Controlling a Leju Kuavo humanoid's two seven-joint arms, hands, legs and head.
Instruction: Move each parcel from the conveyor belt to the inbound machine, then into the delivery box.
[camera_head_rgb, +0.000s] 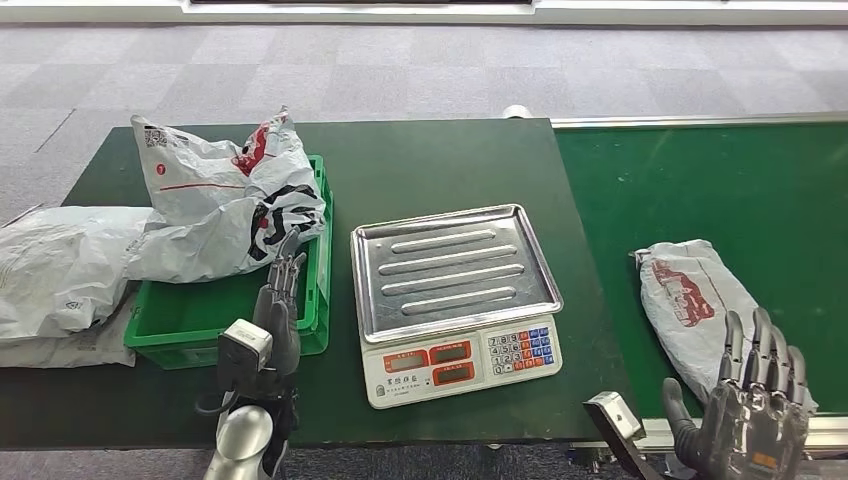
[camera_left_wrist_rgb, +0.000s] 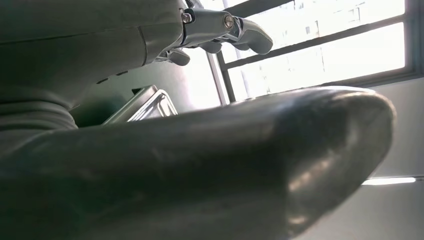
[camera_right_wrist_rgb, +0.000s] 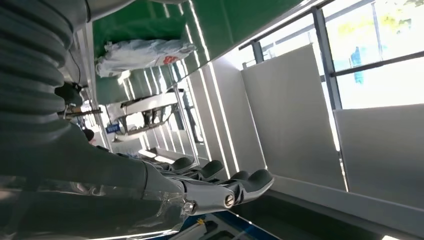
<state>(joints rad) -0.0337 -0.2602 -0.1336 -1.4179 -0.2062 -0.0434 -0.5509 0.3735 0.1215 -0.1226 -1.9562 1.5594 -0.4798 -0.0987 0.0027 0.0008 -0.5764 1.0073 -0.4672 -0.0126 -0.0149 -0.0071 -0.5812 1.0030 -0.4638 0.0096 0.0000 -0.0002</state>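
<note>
Left hand (camera_head_rgb: 279, 312) hovers at the near edge of the green delivery box (camera_head_rgb: 170, 325), fingers straight and slightly apart, holding nothing; its tips point toward twelve o'clock, close under the crumpled white parcel (camera_head_rgb: 225, 195) draped over the box's far rim. Two more white bags (camera_head_rgb: 55, 275) lie at the box's nine o'clock, overhanging the table. At three o'clock from the box stands the inbound machine (camera_head_rgb: 455, 300), a scale with a bare steel tray. Further right, a grey parcel (camera_head_rgb: 695, 300) lies on the green conveyor belt (camera_head_rgb: 730, 180). Right hand (camera_head_rgb: 750, 405), fingers spread and empty, sits at that parcel's five o'clock, fingertips just over its near end.
</note>
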